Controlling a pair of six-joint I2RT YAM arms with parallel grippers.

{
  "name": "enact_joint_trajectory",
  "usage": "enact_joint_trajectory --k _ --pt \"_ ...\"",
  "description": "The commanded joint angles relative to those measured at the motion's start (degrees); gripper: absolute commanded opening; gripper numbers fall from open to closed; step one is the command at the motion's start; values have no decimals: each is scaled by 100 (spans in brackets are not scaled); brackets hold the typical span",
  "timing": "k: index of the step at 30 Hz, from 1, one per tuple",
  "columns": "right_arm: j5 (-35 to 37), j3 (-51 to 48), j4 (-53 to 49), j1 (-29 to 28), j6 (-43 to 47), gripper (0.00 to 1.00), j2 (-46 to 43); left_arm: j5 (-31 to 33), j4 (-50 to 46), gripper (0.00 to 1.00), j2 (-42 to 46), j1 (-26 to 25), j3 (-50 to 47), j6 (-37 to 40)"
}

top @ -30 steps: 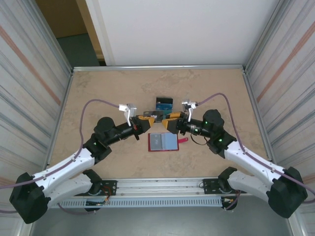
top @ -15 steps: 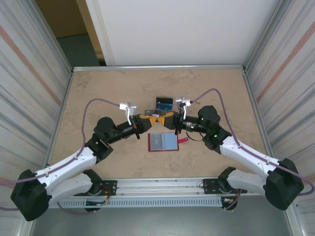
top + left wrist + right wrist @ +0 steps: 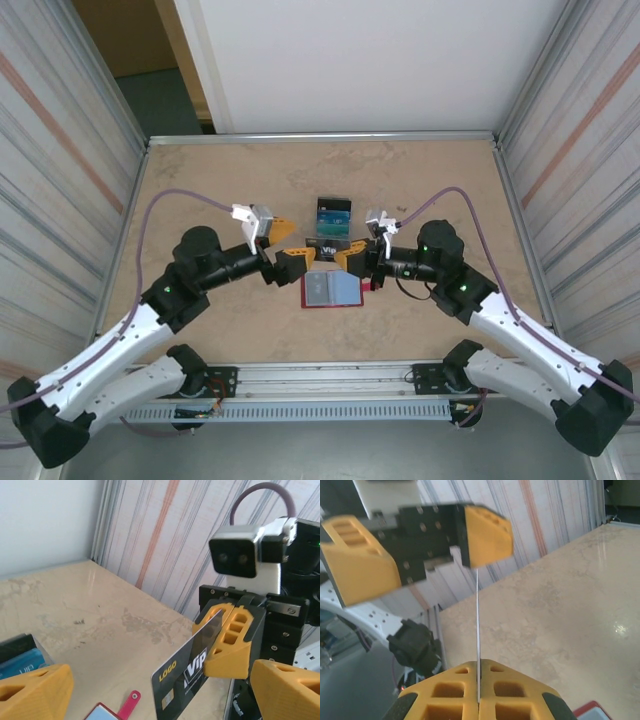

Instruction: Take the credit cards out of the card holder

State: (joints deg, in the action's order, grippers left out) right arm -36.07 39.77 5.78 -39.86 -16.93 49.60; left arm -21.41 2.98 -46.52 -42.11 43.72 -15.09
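Note:
A black credit card [image 3: 325, 247] marked "LOGO" and "VIP" hangs above the table, pinched at one end by my right gripper [image 3: 350, 256], which is shut on it. In the left wrist view the card [image 3: 186, 676] juts out of the right gripper [image 3: 229, 641]. The right wrist view has it edge-on [image 3: 478, 625], clamped at my right gripper [image 3: 479, 674]. My left gripper [image 3: 290, 245] stands open, its fingers either side of the card's free end without touching. The red card holder [image 3: 331, 290] lies open below. A blue-teal pile of credit cards [image 3: 333, 211] rests behind.
The holder's snap tab [image 3: 127, 703] points toward the right arm. Metal walls [image 3: 70, 180] close in the table on both sides, and a rail [image 3: 320, 380] runs along the near edge. Bare tabletop [image 3: 220, 180] lies behind and to the left.
My left gripper has let go of the black card and opened wide. The right gripper closed on the card and now holds it alone.

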Motion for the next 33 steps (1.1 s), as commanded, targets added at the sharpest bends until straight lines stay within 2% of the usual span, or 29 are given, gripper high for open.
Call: enact_joint_trajectory --k 1,4,8,16,18,21,25,26,29,33 --pt "-247 278 -831 -18 681 0 -84 -263 -1221 86 -116 -8 526 986" --pt "-464 379 -1006 -19 823 0 -6 -985 -2161 81 -565 -7 1186 1656" --pt "-728 478 -1079 -13 904 0 124 -1684 -2706 79 -1062 -1 1685 2162" --pt "-838 611 -1206 -22 972 0 277 -1959 -3211 63 -1738 -31 2073 2686" --pt "-849 615 -1228 -22 988 0 278 -2050 -3247 51 -1832 -60 2109 2763" --pt "-822 619 -1246 -20 1016 0 269 -2048 -3242 23 -1929 -68 2146 2822" --pt "-601 607 -1294 -21 1020 0 226 -1543 -3058 6 -1951 -70 2101 2831" --pt "-489 600 -1315 -22 1012 7 209 -1358 -3004 1 -1947 -65 2057 2880" --pt "-157 578 -1368 -20 952 39 123 -962 -2891 0 -1936 -22 1992 3111" --pt "467 533 -1472 -15 862 68 -39 -830 -2697 0 -2006 239 1972 3277"
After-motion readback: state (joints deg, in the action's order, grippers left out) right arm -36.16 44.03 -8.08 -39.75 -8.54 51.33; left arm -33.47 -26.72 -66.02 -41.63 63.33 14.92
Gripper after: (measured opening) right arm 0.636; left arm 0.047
